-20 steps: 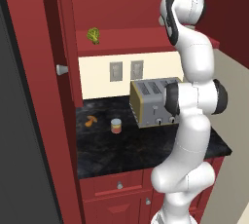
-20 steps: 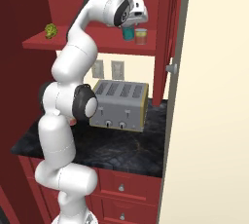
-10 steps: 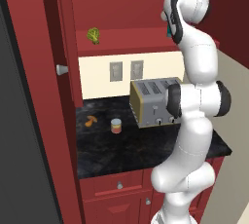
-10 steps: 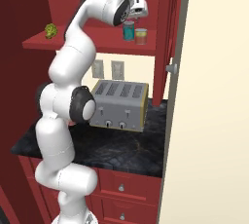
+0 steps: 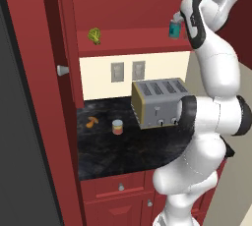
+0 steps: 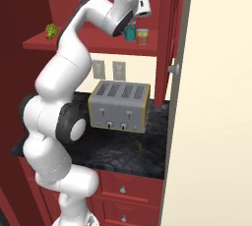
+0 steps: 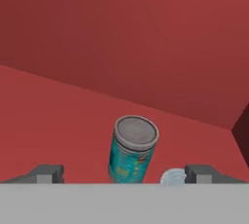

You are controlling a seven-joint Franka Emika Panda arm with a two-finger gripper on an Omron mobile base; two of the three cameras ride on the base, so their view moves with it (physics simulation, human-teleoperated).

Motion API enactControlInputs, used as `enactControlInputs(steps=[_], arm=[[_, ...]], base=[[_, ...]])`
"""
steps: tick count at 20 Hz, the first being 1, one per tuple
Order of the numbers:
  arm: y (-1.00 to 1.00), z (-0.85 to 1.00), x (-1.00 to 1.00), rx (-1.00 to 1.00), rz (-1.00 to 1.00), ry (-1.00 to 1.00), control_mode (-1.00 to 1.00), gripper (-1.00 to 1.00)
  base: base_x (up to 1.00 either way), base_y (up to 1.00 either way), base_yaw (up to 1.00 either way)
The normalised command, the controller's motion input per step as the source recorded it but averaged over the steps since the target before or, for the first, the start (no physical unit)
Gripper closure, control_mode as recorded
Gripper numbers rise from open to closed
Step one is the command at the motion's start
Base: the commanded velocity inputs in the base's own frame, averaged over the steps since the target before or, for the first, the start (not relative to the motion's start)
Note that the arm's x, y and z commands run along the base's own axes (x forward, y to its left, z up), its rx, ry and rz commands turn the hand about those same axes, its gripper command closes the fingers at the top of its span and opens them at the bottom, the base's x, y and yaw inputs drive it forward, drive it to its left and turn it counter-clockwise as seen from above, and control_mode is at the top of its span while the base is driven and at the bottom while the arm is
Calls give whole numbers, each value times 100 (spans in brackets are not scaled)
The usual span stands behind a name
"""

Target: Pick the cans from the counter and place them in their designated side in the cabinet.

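Teal can [image 7: 132, 152] stands beyond the tool's [image 7: 124, 175] parted fingers.

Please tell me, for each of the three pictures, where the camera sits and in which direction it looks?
Left base view: behind the arm on its left, facing forward and down at the counter, toaster and cabinet; the arm rises at lower right.
Right base view: behind on its right, same scene; the arm rises at lower left.
Hand view: on the hand, looking along the open pincer at the teal can on the shelf.
Shared: both base views show the teal can.
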Motion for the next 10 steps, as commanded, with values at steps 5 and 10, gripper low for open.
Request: enactControlInputs(steps=[5, 10], arm=[[20, 0, -54, 0, 9, -14, -100, -100], [27, 0, -55, 0, 8, -9, -100, -100]], base=[[0, 0, 0], [0, 0, 0]])
